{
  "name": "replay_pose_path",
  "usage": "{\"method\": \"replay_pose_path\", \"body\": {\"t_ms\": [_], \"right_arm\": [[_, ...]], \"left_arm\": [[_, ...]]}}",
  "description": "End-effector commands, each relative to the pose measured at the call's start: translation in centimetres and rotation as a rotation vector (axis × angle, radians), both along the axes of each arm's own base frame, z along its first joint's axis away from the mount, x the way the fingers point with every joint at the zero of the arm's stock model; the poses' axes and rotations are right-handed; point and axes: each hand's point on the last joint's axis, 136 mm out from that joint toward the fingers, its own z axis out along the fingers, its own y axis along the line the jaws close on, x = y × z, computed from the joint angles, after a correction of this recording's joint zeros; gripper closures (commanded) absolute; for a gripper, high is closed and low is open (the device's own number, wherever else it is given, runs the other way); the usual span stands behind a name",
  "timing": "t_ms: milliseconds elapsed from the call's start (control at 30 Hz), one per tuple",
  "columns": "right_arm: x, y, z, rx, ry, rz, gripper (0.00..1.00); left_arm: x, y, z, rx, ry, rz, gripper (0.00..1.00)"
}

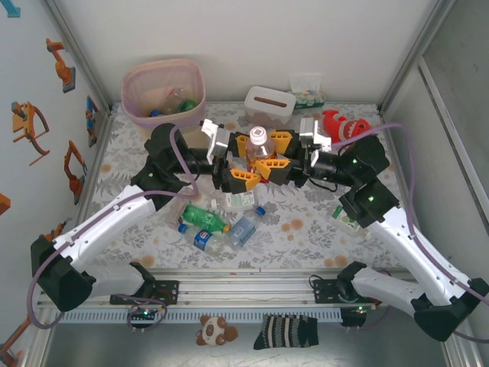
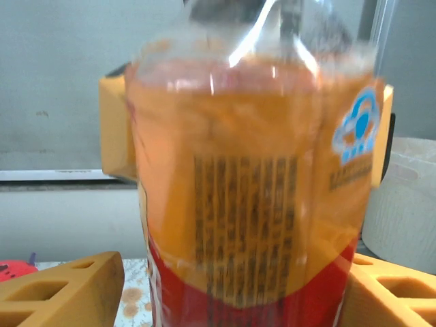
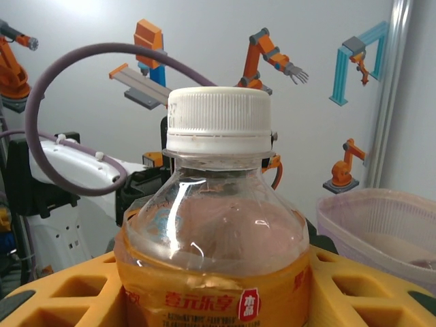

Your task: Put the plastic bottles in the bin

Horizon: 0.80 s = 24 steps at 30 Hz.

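Three cams, one shared target in the middle

Top cam is hanging high above the near edge, looking down and forward over the whole table (image 1: 306,229), so it's seeing both hands from far off. Left wrist cam is riding behind the left gripper (image 1: 244,160), staring out between its fingers, so close that the orange-label bottle (image 1: 260,145) ahead is going blurry. Right wrist cam is riding behind the right gripper (image 1: 279,157), facing back the opposite way at cap (image 3: 218,119) height, catching the bin (image 3: 381,218) beyond its fingers, off to the right. All three are sharing that orange-label bottle.
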Motion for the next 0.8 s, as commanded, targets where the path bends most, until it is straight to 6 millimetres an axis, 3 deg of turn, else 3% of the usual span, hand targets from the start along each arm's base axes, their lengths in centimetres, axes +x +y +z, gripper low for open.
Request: {"method": "replay_pose_path", "body": {"t_ms": [0, 467, 633, 767], "right_arm": [[-0.8, -0.3, 1.3, 0.012, -0.097, -0.015, 0.68], [-0.5, -0.1, 1.5, 0.002, -0.089, -0.026, 0.66], [0.0, -0.3, 1.1, -0.008, -0.074, -0.069, 0.54], [0.5, -0.7, 0.7, -0.031, -0.067, -0.118, 0.33]], "left_arm": [[-1.4, 1.0, 2.3, -0.044, -0.077, -0.015, 0.29], [-1.8, 0.7, 1.6, -0.030, -0.091, -0.044, 0.49], [-1.7, 0.8, 1.4, -0.018, -0.100, -0.021, 0.51], [-1.2, 1.0, 1.1, 0.015, -0.111, 0.032, 0.53]]}}
